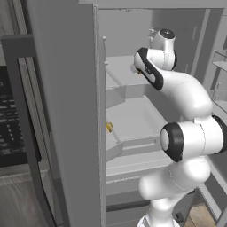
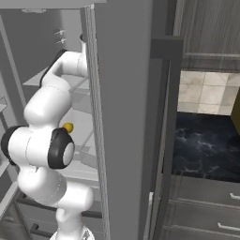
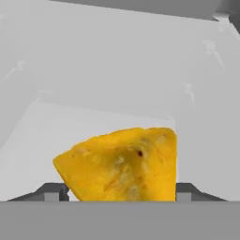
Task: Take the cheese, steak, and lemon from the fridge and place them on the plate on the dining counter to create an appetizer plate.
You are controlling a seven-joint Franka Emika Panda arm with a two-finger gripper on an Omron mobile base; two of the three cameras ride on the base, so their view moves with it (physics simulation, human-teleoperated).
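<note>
Yellow-orange cheese (image 3: 123, 164): on the fridge (image 1: 62, 111) shelf, between the finger tips.
Gripper (image 3: 117, 191): jaws straddle the wedge; firm hold cannot be confirmed.
Advice: close squarely before lifting.

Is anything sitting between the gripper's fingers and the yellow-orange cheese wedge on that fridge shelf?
Nothing visible does. In the hand view the yellow-orange cheese wedge sits directly between the two dark fingertips of the gripper, on the pale grey fridge shelf, with no other item in front of it.
</note>
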